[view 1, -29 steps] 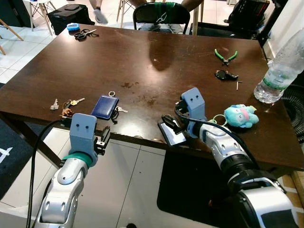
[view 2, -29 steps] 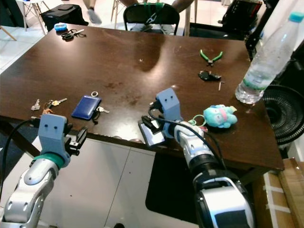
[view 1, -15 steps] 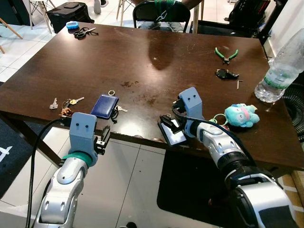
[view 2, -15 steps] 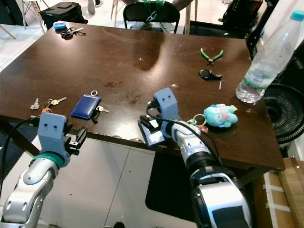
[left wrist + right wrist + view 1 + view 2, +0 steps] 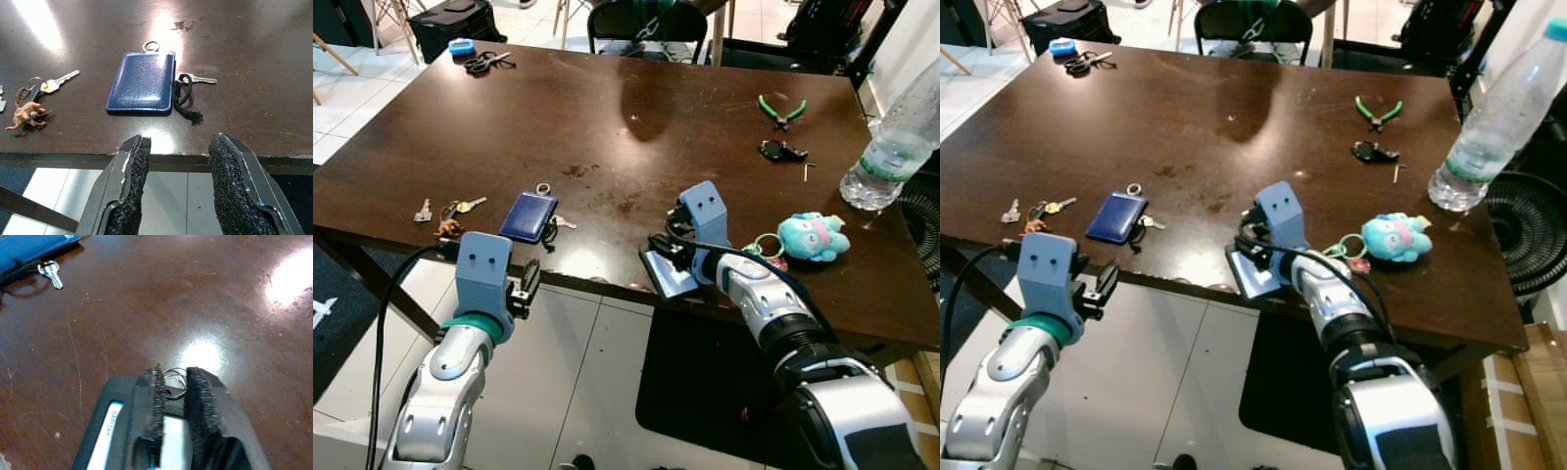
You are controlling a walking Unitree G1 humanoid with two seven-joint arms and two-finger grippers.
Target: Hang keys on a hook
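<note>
Right gripper [image 5: 171, 396] down at the near edge of the dark wooden table [image 5: 607, 117], fingers [image 5: 200, 401] drawn close together around a small silver key ring [image 5: 175, 382] and the top of a black card holder with a white face [image 5: 668, 278]. The holder lies flat, partly overhanging the table edge. Whether the ring is truly pinched or just sits between the pads, cannot tell for sure, but the fingers press against the holder's top.

Left gripper [image 5: 178, 188] held off the table, just in front of its near edge, fingers [image 5: 132, 186] spread apart with nothing between them. It points at a blue card case [image 5: 142, 88] with a metal ring at its far end. A silver key [image 5: 198, 78] on a short black cord [image 5: 185, 102] lies touching the case's side.

Further toward the robot's left on the table: a bunch of keys [image 5: 460, 209], one with a yellow head, with a small brown charm [image 5: 445, 229] and a loose silver piece [image 5: 424, 211] beside them.

To the right of the right gripper, a teal plush keychain toy [image 5: 811, 236] with a green ring [image 5: 766, 243]. Beyond it a clear water bottle [image 5: 891, 147], green-handled pliers [image 5: 777, 110], a small black object [image 5: 779, 151]. Far left corner: scissors [image 5: 484, 63] and a blue item [image 5: 462, 46]. A dark chair [image 5: 641, 24] stands at the far side.
</note>
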